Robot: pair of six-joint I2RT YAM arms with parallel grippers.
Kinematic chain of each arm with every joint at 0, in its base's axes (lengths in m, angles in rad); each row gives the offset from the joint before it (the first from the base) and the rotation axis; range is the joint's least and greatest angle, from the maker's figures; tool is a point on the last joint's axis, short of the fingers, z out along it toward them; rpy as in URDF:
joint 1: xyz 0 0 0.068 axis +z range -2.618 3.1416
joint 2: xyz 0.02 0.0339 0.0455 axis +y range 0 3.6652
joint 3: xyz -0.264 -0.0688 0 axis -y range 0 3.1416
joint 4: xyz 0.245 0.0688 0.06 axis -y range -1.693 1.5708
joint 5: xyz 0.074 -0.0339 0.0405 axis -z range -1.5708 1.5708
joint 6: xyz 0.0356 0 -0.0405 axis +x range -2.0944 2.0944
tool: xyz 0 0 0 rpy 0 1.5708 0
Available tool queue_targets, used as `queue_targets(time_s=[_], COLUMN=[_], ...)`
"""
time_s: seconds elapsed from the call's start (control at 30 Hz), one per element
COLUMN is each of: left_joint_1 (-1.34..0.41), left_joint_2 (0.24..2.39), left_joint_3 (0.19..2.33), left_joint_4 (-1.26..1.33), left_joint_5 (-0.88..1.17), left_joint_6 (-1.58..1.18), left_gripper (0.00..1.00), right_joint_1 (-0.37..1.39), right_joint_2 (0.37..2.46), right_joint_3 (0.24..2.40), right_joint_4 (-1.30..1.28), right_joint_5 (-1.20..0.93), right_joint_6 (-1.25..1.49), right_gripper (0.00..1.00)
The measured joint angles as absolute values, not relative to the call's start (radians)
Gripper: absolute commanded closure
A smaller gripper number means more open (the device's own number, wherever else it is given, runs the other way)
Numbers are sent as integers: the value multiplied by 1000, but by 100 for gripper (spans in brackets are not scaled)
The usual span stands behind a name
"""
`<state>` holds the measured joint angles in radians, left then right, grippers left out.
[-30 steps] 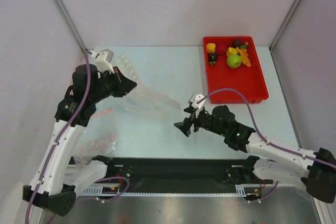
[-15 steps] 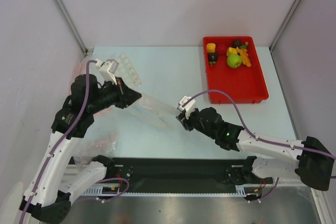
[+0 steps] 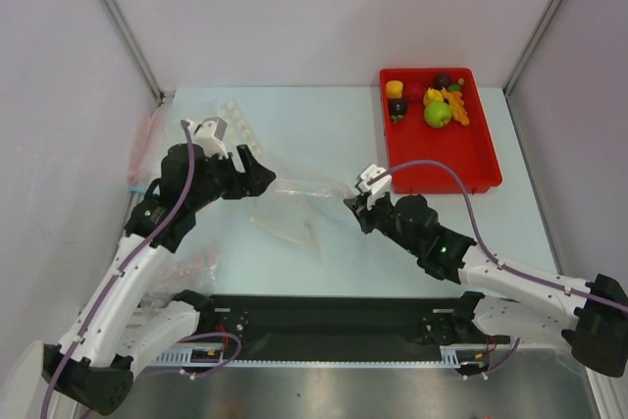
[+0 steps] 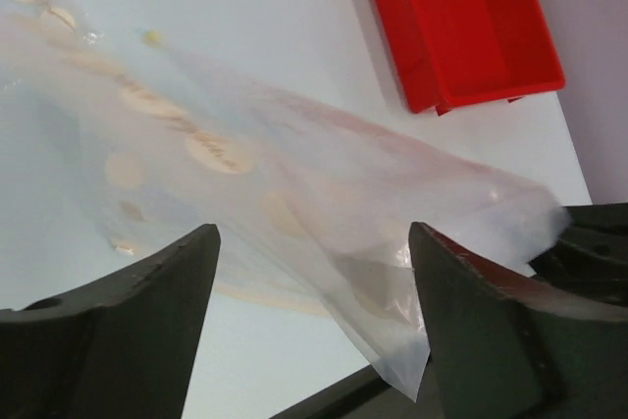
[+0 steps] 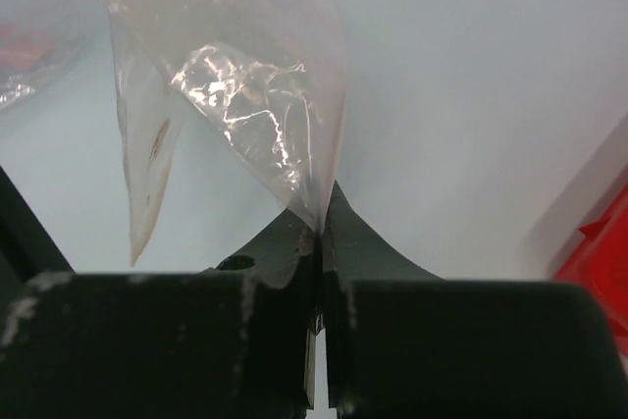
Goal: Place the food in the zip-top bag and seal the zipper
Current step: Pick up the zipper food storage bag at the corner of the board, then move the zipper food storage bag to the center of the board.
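Right jaws clamp the zip-top bag [image 5: 235, 95]; left jaws stand released, apart.

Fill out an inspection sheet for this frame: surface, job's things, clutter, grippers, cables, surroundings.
Surface: pale table, partly covered by bags.
Job's things: zip-top bag stretched between the arms, no food seen inside; food all in the red tray.
Clutter: spare clear bags at the left edge.
Grippers: left gripper fingers apart, bag between them; right gripper pinching the bag's film.
Cables: purple cables run along both arms.
Surroundings: white walls, metal corner posts.
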<state>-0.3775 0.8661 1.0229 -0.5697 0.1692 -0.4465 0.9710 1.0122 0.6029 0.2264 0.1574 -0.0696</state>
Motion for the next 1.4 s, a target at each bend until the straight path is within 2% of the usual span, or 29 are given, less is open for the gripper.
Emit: queue_targets(time_s=[0.1,0.53,0.93,1.13,1.4], left_joint_1=[-377,-411,-667,-674,-629], left_joint_2=[904,997,1325,1473,1597], left_joint_3=[956,751,790,830,867], left_joint_4=[-509,-285,-285,-326,-323], left_joint_5=[159,155,27,-15,-14], left_joint_6=[-481,-585,-502,-462,-441], left_gripper=[1,0,0,0,0], right_joint_1=[905,541,502,493,468], right_joint_2=[979,1008,857,734,726], right_joint_3=[590,570,501,455,450], right_joint_4=[234,238,229,229,215], right_joint_5=[129,-68,-43,12,28], right_joint_6=[-31,237,319,339,358], right_gripper=[100,100,100,100,100])
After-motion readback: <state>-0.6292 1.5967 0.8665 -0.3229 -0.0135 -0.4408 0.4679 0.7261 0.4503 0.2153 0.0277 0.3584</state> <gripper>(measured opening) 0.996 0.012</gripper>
